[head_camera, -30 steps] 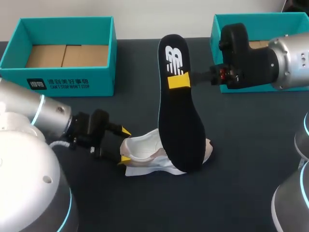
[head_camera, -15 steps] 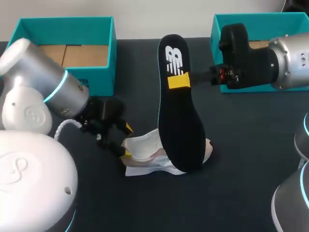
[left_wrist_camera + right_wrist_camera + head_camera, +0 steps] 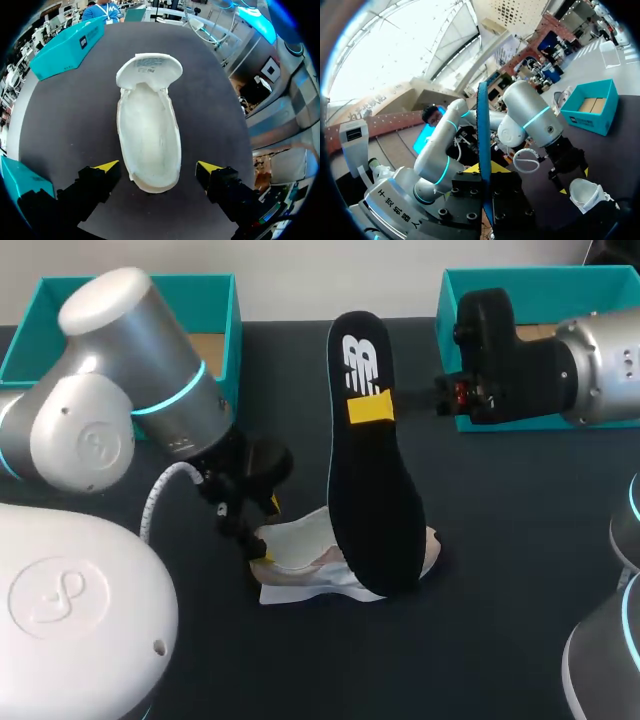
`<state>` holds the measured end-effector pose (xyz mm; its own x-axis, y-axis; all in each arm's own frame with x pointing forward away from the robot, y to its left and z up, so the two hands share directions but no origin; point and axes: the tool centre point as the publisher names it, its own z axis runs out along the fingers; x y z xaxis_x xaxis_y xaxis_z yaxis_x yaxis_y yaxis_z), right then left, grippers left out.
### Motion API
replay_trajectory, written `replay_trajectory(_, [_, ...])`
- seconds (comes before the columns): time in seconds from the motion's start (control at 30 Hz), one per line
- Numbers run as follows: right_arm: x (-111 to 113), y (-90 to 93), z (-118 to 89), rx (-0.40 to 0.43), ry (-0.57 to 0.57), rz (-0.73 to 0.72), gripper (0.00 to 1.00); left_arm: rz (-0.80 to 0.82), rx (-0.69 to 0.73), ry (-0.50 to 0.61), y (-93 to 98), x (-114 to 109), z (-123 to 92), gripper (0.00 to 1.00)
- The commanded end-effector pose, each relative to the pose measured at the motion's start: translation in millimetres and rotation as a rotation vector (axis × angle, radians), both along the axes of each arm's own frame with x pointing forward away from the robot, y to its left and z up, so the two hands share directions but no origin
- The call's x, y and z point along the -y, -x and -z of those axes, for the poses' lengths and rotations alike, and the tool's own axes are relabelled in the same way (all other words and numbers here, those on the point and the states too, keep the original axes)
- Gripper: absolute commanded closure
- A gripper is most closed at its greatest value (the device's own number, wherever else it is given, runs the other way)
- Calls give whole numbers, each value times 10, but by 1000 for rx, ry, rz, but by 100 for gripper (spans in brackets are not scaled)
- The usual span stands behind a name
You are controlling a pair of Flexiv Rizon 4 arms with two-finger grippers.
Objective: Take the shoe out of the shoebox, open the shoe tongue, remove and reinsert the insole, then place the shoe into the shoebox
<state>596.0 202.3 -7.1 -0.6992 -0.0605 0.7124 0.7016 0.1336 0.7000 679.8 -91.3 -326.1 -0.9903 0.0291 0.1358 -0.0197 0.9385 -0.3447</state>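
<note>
Dark table (image 3: 520, 540) first, with one teal shoebox (image 3: 236, 320) at my far left and another shoebox (image 3: 540, 285) at my far right. The white shoe (image 3: 148, 135) sits on the cloth between them, so taking it out is done. Its tongue (image 3: 149, 70) is folded forward and the inside is bare. The black insole (image 3: 375, 500) is out too. It hangs upright with its lower end well clear of the shoe, and my right gripper (image 3: 372, 408) is pinched on its upper part. My left gripper (image 3: 158, 166) hangs over the heel, fingers spread to either side and not touching. I judge the task about half done: the insole has yet to go back in, and then the shoe goes into the shoebox.
</note>
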Motion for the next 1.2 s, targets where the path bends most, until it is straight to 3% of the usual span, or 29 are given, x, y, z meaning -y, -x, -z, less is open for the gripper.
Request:
replay_trajectory(0.03, [-27, -11, 4, -2, 2, -1, 100, 11, 20, -157, 0, 26, 6, 0])
replay_trajectory(0.5, [-27, -11, 4, -2, 2, -1, 100, -7, 94, -187, -51, 130, 45, 0])
replay_trajectory(1.0, [-27, -11, 4, -2, 2, -1, 100, -134, 152, -145, -505, 499, 177, 0])
replay_trajectory(1.2, [-27, -11, 4, -2, 2, -1, 100, -164, 152, -143, -576, 661, 306, 0])
